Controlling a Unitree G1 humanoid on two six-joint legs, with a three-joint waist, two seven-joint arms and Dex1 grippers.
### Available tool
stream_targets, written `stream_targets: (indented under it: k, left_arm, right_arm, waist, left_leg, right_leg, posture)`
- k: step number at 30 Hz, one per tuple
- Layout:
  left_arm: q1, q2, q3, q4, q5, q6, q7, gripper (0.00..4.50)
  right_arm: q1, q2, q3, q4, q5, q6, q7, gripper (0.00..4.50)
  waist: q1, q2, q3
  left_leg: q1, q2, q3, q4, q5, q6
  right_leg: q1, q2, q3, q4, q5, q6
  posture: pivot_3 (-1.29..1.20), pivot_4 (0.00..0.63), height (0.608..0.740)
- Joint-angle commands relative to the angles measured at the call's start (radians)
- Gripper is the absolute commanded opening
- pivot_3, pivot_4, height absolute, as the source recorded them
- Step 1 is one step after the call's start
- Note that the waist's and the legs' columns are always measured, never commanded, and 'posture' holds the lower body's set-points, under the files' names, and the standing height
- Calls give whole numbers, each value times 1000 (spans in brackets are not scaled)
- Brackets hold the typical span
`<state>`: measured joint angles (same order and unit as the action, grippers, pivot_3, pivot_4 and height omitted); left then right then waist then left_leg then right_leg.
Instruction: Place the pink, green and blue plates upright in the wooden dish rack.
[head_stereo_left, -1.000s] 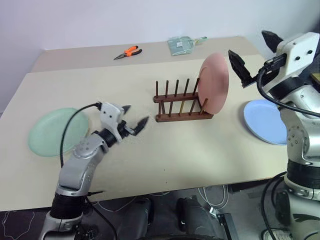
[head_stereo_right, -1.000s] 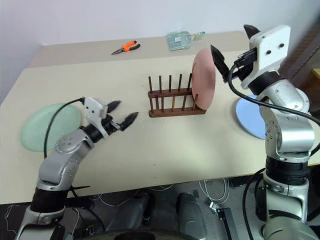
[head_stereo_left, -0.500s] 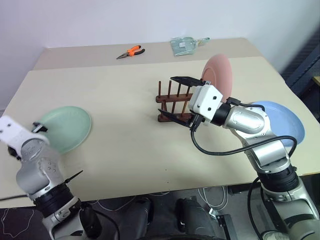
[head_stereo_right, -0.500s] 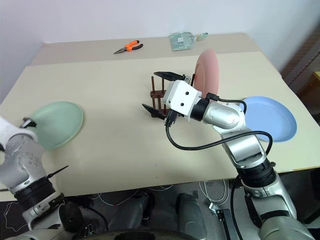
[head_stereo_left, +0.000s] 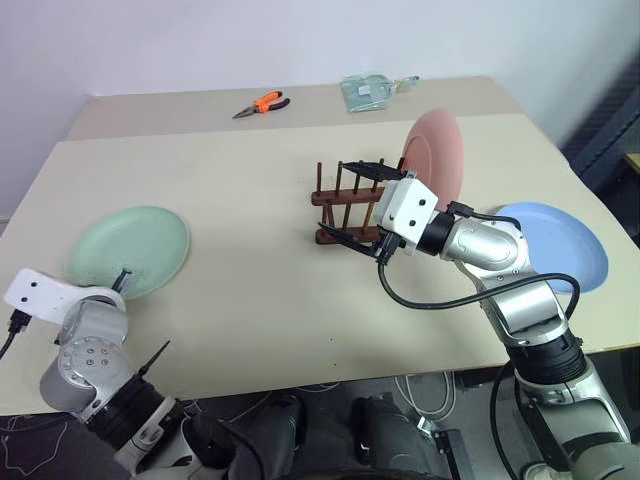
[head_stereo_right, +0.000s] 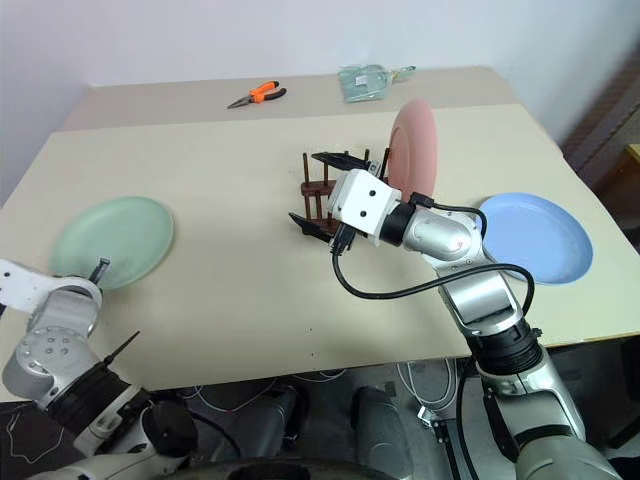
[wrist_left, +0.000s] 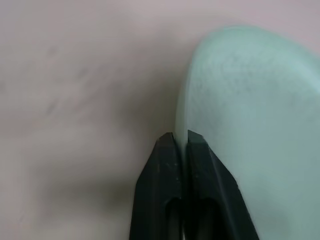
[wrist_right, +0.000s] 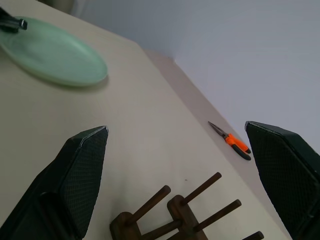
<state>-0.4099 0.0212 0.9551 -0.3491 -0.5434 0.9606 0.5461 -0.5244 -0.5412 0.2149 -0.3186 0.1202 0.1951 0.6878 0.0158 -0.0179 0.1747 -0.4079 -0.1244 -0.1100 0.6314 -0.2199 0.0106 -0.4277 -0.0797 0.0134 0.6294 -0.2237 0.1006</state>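
The mint green plate (head_stereo_left: 130, 248) lies flat at the table's left. My left gripper (wrist_left: 181, 136) is shut on the green plate's near rim (wrist_left: 250, 125), its tips at the plate's edge (head_stereo_left: 121, 273). The pink plate (head_stereo_left: 436, 152) stands upright in the right end of the wooden dish rack (head_stereo_left: 328, 197). My right gripper (head_stereo_left: 351, 202) hangs open just in front of the rack's left end, with nothing between its fingers (wrist_right: 80, 170). To the right of the rack, the blue plate (head_stereo_left: 556, 240) lies flat, partly behind my right arm.
Orange-handled pliers (head_stereo_left: 258, 103) and a clear packet (head_stereo_left: 368, 90) lie at the table's far side. The rack's left pegs (wrist_right: 165, 207) stand free. The table's near edge runs under my left arm.
My left gripper has swung left from mid-table to the green plate and shut on its rim. My right gripper came from beside the pink plate to the rack's front, still open.
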Motion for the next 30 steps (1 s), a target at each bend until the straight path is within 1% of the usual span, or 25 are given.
stream_targets:
  k: [1, 3, 5, 9, 11, 13, 15, 19, 20, 21, 22, 25, 27, 28, 30]
  left_arm:
    - [-23, 34, -99, -15, -29, -61, -86, 73]
    - [-56, 82, -232, -49, -7, -116, -185, 73]
    - [-100, 110, -329, -66, -2, -153, -247, 73]
    - [-179, 176, -562, -87, 40, -159, -351, 73]
    - [-220, 153, -627, -101, 20, -149, -364, 73]
    - [-249, 127, -678, -107, 10, -131, -370, 73]
    - [-265, 92, -706, -113, -5, -123, -370, 73]
    - [-278, 30, -742, -128, -35, -100, -357, 73]
    - [-275, 23, -743, -129, -41, -95, -355, 0]
    - [-270, 24, -749, -131, -38, -89, -358, 0]
    - [-265, 26, -755, -133, -34, -84, -362, 0]
    - [-254, 13, -739, -137, -62, -76, -367, 0]
    - [-248, 3, -721, -141, -91, -76, -376, 755]
    - [-248, 1, -716, -142, -98, -76, -379, 1108]
    - [-251, -7, -703, -143, -112, -86, -376, 2071]
  right_arm:
    - [-7, -21, -28, -32, -12, 14, 13, 4500]
    - [-13, -29, -19, -31, -43, -6, 11, 4500]
    - [-22, -31, -8, -27, -76, -33, 5, 4500]
    - [-52, -21, 28, 0, -159, -112, -5, 4500]
    - [-72, -21, 59, 28, -236, -174, -22, 4500]
    - [-103, -16, 89, 87, -339, -237, -72, 4500]
    - [-134, -7, 104, 149, -424, -284, -130, 4500]
    - [-154, 1, 130, 226, -516, -347, -177, 4500]
    - [-155, 3, 131, 238, -532, -354, -185, 3979]
    - [-158, 5, 128, 247, -546, -359, -193, 3673]
    - [-159, 7, 125, 254, -558, -363, -199, 3204]
    - [-162, 8, 117, 268, -583, -378, -210, 1585]
    - [-163, 7, 115, 272, -597, -391, -216, 510]
    - [-164, 7, 114, 275, -601, -397, -218, 57]
    - [-163, 8, 111, 278, -609, -408, -221, 0]
  waist:
    - [1, -1, 0]
    - [4, -3, 2]
    - [9, -6, 3]
    - [10, -6, 3]
    - [2, -6, 3]
    - [-4, -6, 3]
    - [-7, -6, 3]
    - [-5, -6, 3]
    - [-4, -6, 3]
    - [-3, -7, 3]
    - [-3, -6, 3]
    - [-4, -6, 3]
    - [-4, -6, 4]
    - [-4, -7, 4]
    - [-3, -7, 4]
  left_leg:
    - [0, 0, 0, 0, 0, 0]
    - [0, 0, -1, 0, 0, -1]
    - [-1, 0, -1, 0, 1, -2]
    - [0, 0, 1, 0, 2, -3]
    - [0, 0, 1, -1, 4, -6]
    - [0, 0, 1, -1, 4, -6]
    - [0, 0, 1, -1, 4, -7]
    - [0, 0, 1, -2, 6, -6]
    - [0, 0, 1, -2, 6, -6]
    - [0, 0, 1, -2, 6, -6]
    - [0, 0, 1, -2, 6, -6]
    - [0, 0, 1, -2, 6, -6]
    - [0, 0, 1, -2, 6, -6]
    - [0, 0, 1, -2, 6, -6]
    - [0, 0, 1, -2, 7, -6]
  right_leg:
    - [0, 0, 0, 0, 0, 0]
    - [0, 0, 0, 0, 0, 0]
    - [0, 0, 0, 0, 0, 0]
    - [0, 0, 0, 0, 0, -1]
    - [-1, 0, 1, -1, 0, -1]
    - [-1, 0, 1, 0, 0, -1]
    - [-1, 0, 1, 0, 0, -1]
    - [-2, 1, 1, 0, 0, -1]
    - [-2, 1, 2, 0, 0, -1]
    - [-2, 1, 2, 0, 0, -1]
    - [-2, 1, 2, 0, 0, -1]
    - [-2, 1, 2, 0, 0, -1]
    - [-2, 1, 2, 0, 0, -1]
    - [-2, 1, 2, 0, 0, -1]
    - [-2, 1, 2, 0, 0, -1]
  posture:
    - [0, 150, 729]
    - [0, 150, 729]
    - [0, 150, 729]
    - [0, 150, 729]
    - [0, 150, 729]
    - [0, 150, 729]
    - [0, 150, 729]
    - [0, 150, 729]
    - [0, 150, 729]
    - [0, 150, 729]
    - [0, 150, 729]
    - [0, 150, 729]
    - [0, 150, 729]
    - [0, 150, 729]
    - [0, 150, 729]
